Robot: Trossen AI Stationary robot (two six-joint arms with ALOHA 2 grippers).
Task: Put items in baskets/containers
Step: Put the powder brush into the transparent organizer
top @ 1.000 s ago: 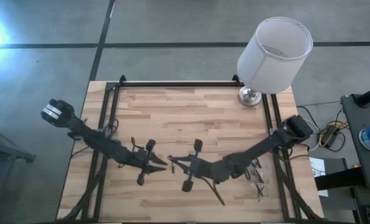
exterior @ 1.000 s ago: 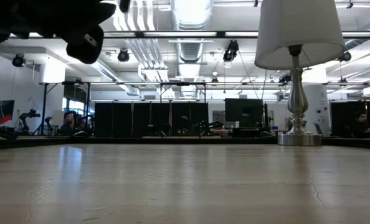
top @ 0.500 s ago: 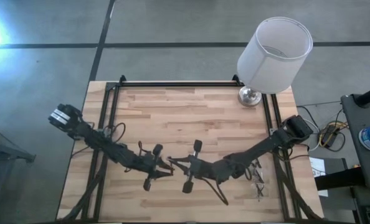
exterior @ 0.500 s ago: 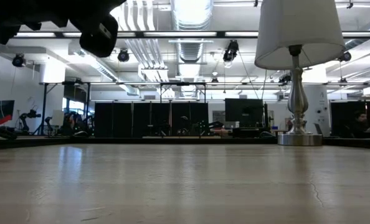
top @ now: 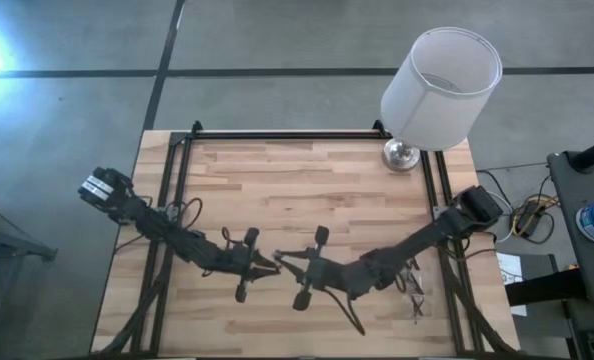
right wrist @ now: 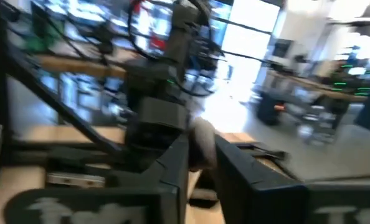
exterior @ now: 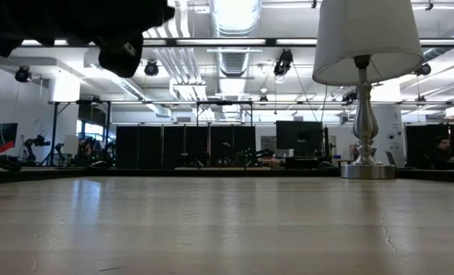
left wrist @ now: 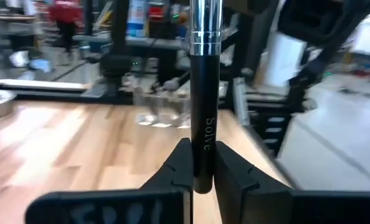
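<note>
Slim black-handled brush with silver ferrule (left wrist: 202,93): left gripper (left wrist: 200,177) clamping its handle; right gripper (right wrist: 200,163) jaws slightly apart around its bristle tip.

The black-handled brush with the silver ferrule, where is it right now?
The black-handled brush sits between the left hand's fingers, held above mid-table beside the right hand.

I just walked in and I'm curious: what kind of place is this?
Probably a robotics lab or workshop: two robot arms work at a wooden table, and behind it rows of benches with monitors stand under bare ceiling ducts.
</note>
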